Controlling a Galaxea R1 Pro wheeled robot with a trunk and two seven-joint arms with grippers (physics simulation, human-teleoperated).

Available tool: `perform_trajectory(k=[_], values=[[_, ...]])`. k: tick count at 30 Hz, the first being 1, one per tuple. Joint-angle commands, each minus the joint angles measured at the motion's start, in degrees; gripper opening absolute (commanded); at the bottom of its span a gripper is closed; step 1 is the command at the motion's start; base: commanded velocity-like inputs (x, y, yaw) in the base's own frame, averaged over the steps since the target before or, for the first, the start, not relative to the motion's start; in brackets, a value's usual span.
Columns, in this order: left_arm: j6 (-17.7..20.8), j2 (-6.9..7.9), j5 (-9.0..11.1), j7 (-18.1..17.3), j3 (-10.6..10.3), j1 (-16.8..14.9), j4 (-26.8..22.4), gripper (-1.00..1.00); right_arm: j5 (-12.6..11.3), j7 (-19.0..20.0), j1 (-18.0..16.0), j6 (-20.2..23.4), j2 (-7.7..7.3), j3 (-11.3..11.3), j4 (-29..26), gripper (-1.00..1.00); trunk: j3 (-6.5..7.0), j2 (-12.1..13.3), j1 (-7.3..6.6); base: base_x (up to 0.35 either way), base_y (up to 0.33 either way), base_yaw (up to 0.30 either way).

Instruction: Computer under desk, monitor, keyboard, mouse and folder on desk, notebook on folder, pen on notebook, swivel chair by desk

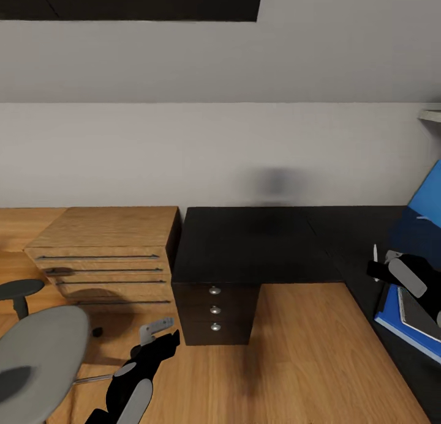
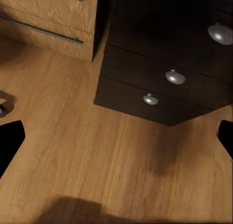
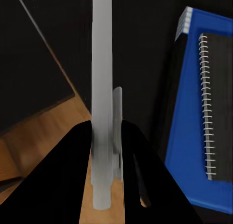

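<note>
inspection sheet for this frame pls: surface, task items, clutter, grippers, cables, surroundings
Surface: black desk, glossy top, bare in its middle.
Task items: notebook lies on the blue folder at the desk's right; pen in the right gripper; swivel chair at lower left.
Clutter: nothing seen.
Grippers: right gripper shut on the pen; left gripper open over the wood floor.
Cables: nothing seen.
Surroundings: light wooden chest beside the desk's drawers.

Left arm (image 1: 131, 381): glossy black shell with pale grey oval panels, ending in a light grey bracket-like piece near the black left gripper (image 1: 164, 337). Right arm (image 1: 409, 278): same black casing, rounded grey panel on top. In the right wrist view the right gripper's fingers (image 3: 58, 180) are plain matte black wedges; no markings readable.
</note>
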Motion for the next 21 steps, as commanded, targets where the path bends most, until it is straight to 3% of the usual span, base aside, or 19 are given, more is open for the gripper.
perform_trajectory(k=[1,12,19,21], values=[[0.1,0.01,0.5,0.5,-0.1,0.0,0.0,1.0,-0.7,-0.5,-0.1,0.0,-0.1,0.4,-0.1,-1.0,-0.04,-0.1,0.01,0.0,-0.139,-0.254],[0.1,0.01,0.5,0.5,-0.1,0.0,0.1,1.0,-1.5,-0.6,-0.1,0.0,-0.04,0.4,0.0,-1.0,0.26,-0.1,0.01,0.0,-0.264,-0.276],[0.0,-0.01,0.4,0.5,-0.1,0.0,-0.1,1.0,-1.4,-0.6,0.0,0.0,0.1,0.7,0.0,-1.0,0.28,-0.1,0.01,0.0,-0.053,-0.171],[0.0,-0.05,0.4,0.6,-0.1,0.0,-0.3,1.0,-1.4,-0.4,0.0,-0.1,0.91,0.8,0.0,-1.0,0.28,-0.1,0.01,0.0,-0.008,-0.031]])
